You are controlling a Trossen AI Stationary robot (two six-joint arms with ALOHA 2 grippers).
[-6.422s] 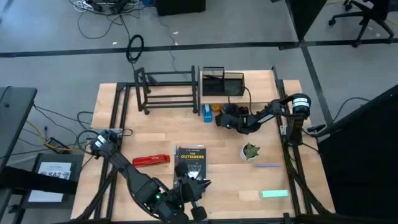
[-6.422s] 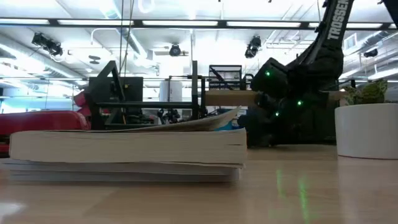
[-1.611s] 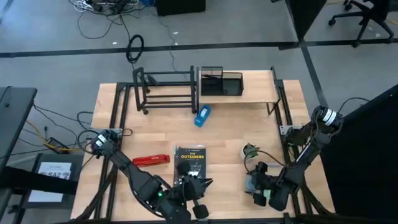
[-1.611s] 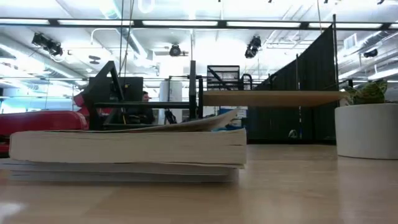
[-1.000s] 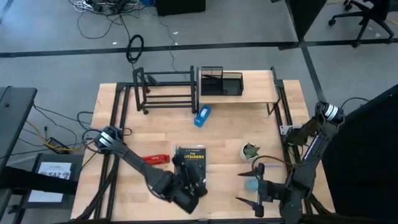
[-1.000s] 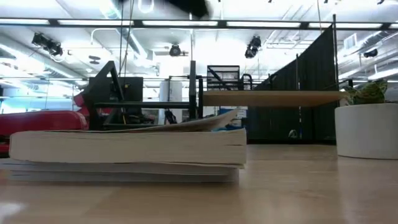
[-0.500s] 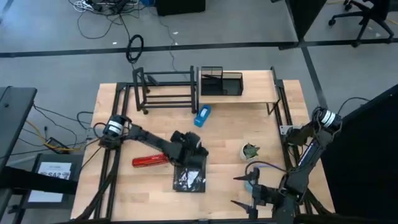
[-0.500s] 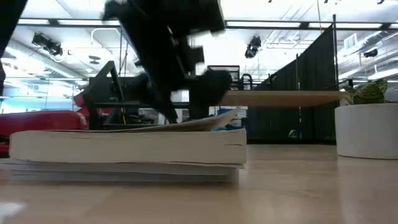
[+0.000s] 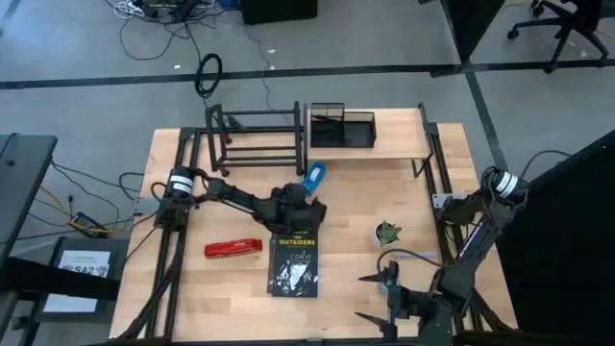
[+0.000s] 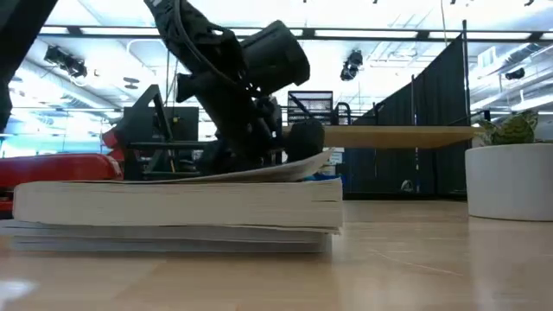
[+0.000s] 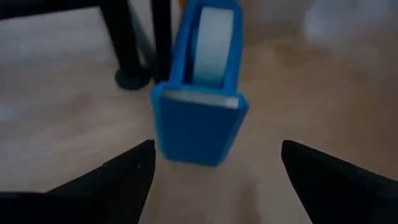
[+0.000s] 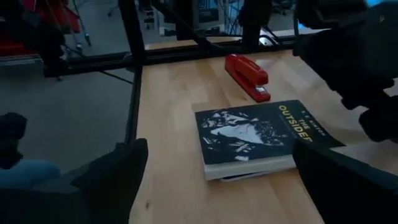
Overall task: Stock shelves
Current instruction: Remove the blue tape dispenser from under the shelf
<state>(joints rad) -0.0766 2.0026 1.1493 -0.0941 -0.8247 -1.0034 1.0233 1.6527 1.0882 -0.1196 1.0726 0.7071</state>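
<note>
Change: since a second ago I see the left gripper [image 9: 306,195] swing further out beyond the book's far end, facing the blue tape dispenser [image 11: 198,112].
Left fingers: spread apart, empty, straddling the dispenser's approach line.
Black rack [image 9: 256,140]: far left of table, tiers bare.
Wooden shelf [image 9: 399,146]: beside it, carrying the mesh organizer [image 9: 343,128].
Book [image 9: 293,262]: flat, mid-table, uncovered again.
Right gripper [image 9: 387,300]: parked at near right edge, fingers apart.
Judgement: dispenser pickup looks imminent; no stocking done by this arm yet.

Bright overhead striplights; left wrist view perhaps motion-blurred.
</note>
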